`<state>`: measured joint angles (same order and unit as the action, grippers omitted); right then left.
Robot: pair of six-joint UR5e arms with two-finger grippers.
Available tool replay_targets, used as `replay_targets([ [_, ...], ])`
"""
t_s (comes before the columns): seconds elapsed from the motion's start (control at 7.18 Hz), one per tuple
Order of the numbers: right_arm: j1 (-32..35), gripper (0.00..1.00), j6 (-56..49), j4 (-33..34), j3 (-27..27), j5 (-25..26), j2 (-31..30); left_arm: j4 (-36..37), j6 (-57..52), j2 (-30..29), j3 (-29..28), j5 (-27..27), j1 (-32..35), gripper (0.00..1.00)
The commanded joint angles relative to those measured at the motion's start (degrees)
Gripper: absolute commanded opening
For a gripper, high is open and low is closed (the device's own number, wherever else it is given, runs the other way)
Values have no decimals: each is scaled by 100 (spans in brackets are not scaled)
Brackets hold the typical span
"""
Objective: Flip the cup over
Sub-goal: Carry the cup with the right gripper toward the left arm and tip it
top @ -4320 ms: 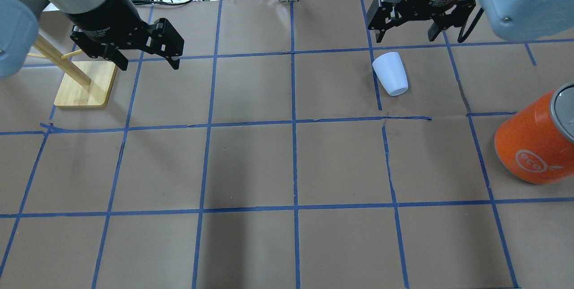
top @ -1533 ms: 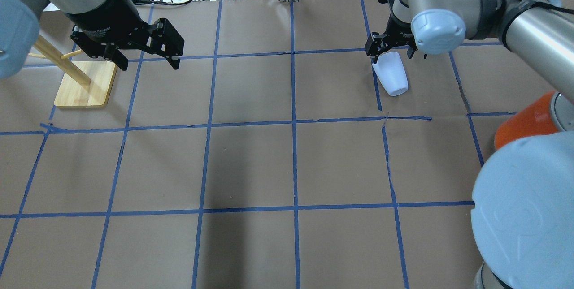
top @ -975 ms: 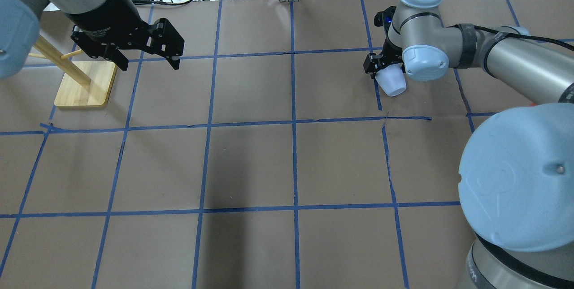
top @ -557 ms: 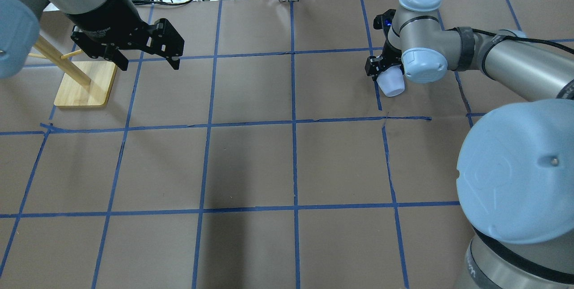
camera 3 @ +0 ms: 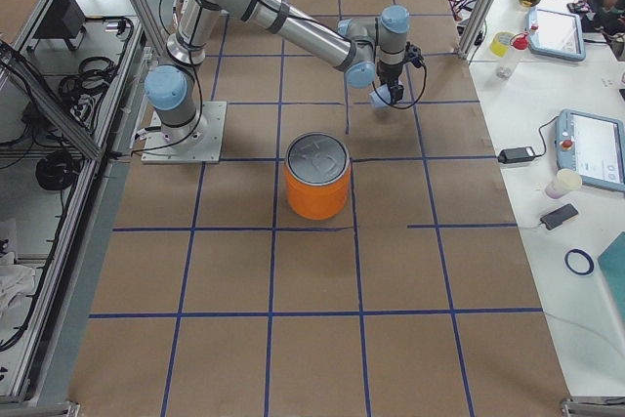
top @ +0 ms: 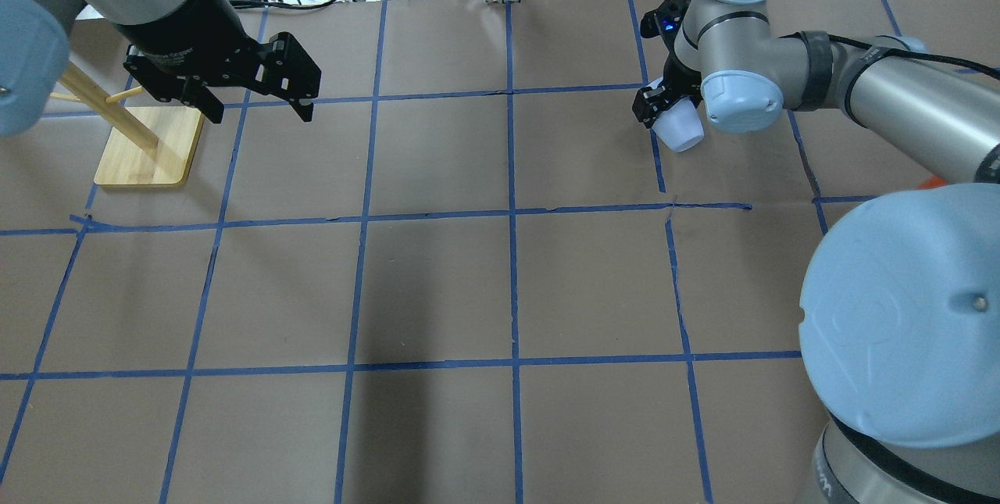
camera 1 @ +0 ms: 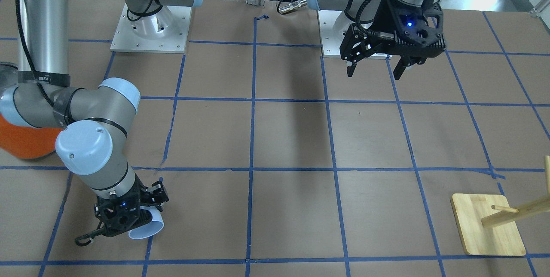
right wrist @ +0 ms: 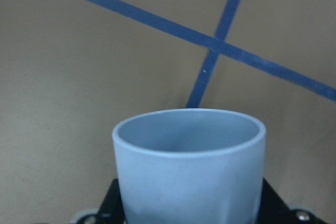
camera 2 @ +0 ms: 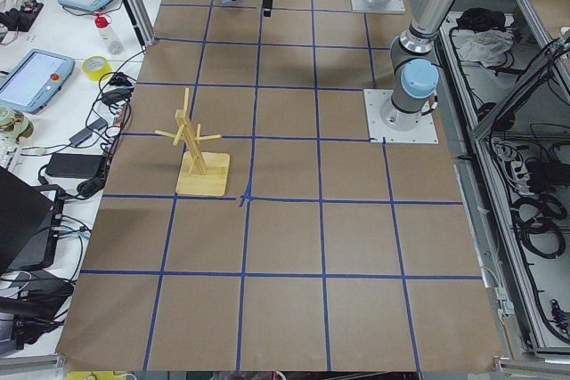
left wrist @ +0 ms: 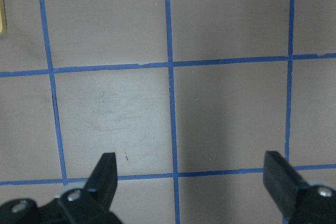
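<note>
While right gripper (top: 662, 107) clamps cup (top: 681, 131) by its body (rim points toward wrist), cup hangs tilted at 1 o'clock of table (top: 437, 285), overhead view. Likely step: turning. Next needs wrist roll, set-down. Left gripper (top: 259, 112): wide, empty, 10 o'clock.

My right arm stretches over the tape-gridded brown table (camera 3: 459, 271) to my right gripper (camera 3: 388, 90), pale cup (camera 3: 379, 100) at its tip, while the orange silver-topped canister (camera 3: 317, 187) stands upright at the cup's 7 o'clock, well apart.
</note>
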<state>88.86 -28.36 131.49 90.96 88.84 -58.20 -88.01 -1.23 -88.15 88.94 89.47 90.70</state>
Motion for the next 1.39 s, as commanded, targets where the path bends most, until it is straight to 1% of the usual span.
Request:
replay_targets([
  [0.0, 419, 55, -1964, 69, -296, -42, -43, 12, 0, 0, 0, 0, 0, 100],
  [0.14, 700, 55, -2790, 113, -481, -103, 18, 12, 0, 0, 0, 0, 0, 100],
  [0.28, 937, 55, -3033, 122, -631, -321, 28, 12, 0, 0, 0, 0, -8, 100],
  [0.42, 1262, 55, -3079, 122, -754, -341, 115, 12, 0, 0, 0, 0, 0, 100],
  [0.56, 1648, 54, -3271, 305, -877, -376, 307, 12, 0, 0, 0, 0, 0, 100],
  [0.7, 1956, 54, -3516, 472, -931, -376, 474, 12, 0, 0, 0, 0, 0, 100],
  [0.84, 2046, 54, -3884, 674, -905, -385, 650, 12, 0, 0, 0, 0, -8, 100],
  [1.11, 2519, 55, -4326, 633, -835, -307, 696, 12, 0, 0, 0, 0, 0, 100],
  [1.25, 2583, 55, -4336, 545, -843, -306, 643, 12, 0, 0, 0, 0, -8, 100],
])
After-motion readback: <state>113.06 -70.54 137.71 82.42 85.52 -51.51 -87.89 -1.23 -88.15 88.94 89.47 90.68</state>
